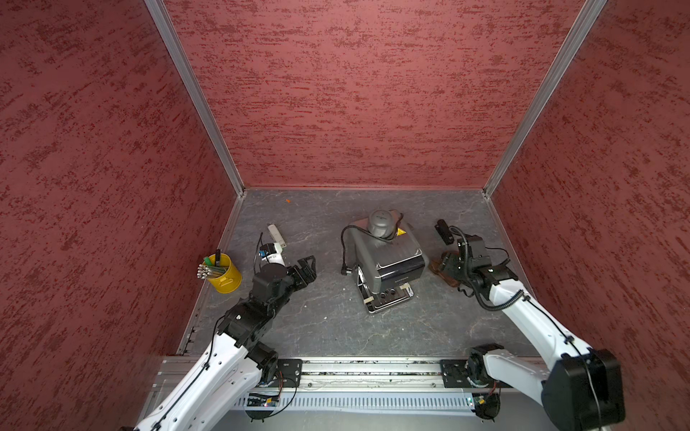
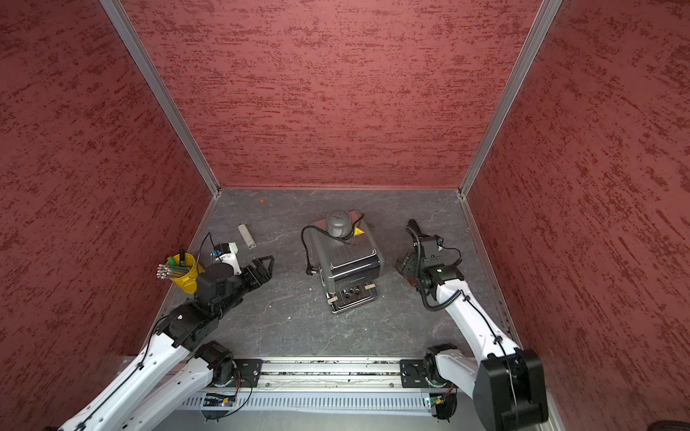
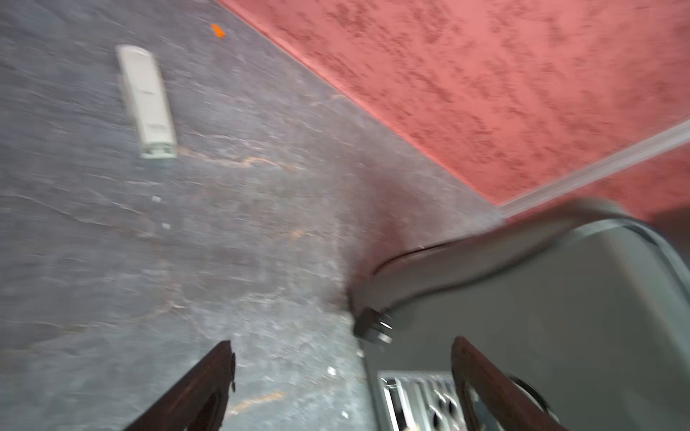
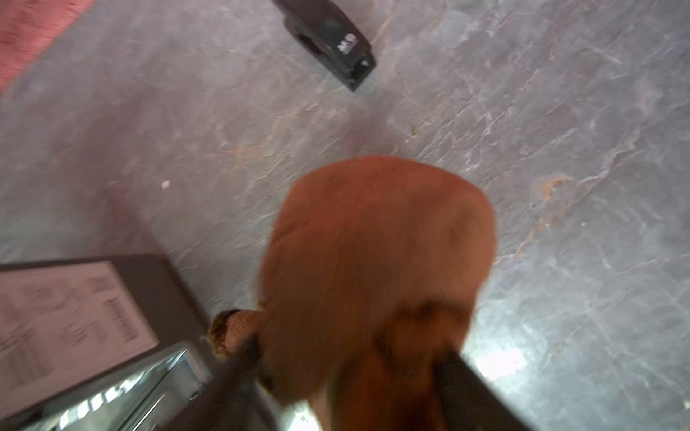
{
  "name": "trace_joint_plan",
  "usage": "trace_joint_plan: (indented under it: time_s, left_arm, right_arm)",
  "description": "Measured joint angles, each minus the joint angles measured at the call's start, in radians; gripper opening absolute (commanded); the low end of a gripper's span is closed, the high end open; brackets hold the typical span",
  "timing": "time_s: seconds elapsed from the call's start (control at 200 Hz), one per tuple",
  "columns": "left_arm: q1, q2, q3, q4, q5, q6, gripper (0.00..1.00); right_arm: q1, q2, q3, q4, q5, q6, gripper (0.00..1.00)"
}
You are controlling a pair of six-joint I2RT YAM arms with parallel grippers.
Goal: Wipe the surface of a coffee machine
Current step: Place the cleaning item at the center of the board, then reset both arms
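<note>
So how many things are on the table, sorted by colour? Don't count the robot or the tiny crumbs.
Grey-silver: 1, the coffee machine
Yellow: 1, the cup of sticks
White: 1, the flat device
Black: 1, the small device
Orange-brown: 1, the cloth
Total: 5

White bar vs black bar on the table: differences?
The white bar is pale and lies left of the coffee machine; the black bar is dark and lies right of it. The black bar has bold white lettering, the white bar only faint marks. Both lie flat on the table.
</note>
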Motion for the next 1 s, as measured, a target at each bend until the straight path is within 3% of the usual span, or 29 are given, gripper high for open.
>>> trace_joint_plan:
  time_s: [0.281,0.456,0.616,0.721,0.837,1.002]
  left_arm:
    - [0.331,0.069,0.003,0.05,0.085,0.071,0.91]
    - [0.422,0.1,-0.038,0.146,0.023,0.163,0.91]
    - [0.481,0.141,-0.146,0.338,-0.058,0.27,0.91]
    - [0.5,0.189,-0.269,0.533,-0.081,0.348,0.92]
    - [0.516,0.272,-0.391,0.765,-0.035,0.42,0.93]
    - [0.519,0.455,-0.445,1.074,0.098,0.504,0.93]
  right_arm:
    - [-0.061,-0.076,0.023,0.001,0.018,-0.023,0.99]
    - [-0.108,-0.144,0.035,0.078,0.096,-0.066,0.99]
    - [-0.125,-0.121,-0.187,0.522,0.226,-0.226,0.99]
    - [-0.126,-0.024,-0.369,0.831,0.274,-0.36,0.99]
    - [-0.129,0.11,-0.492,1.134,0.286,-0.468,0.99]
    - [-0.165,0.236,-0.56,1.495,0.168,-0.541,0.99]
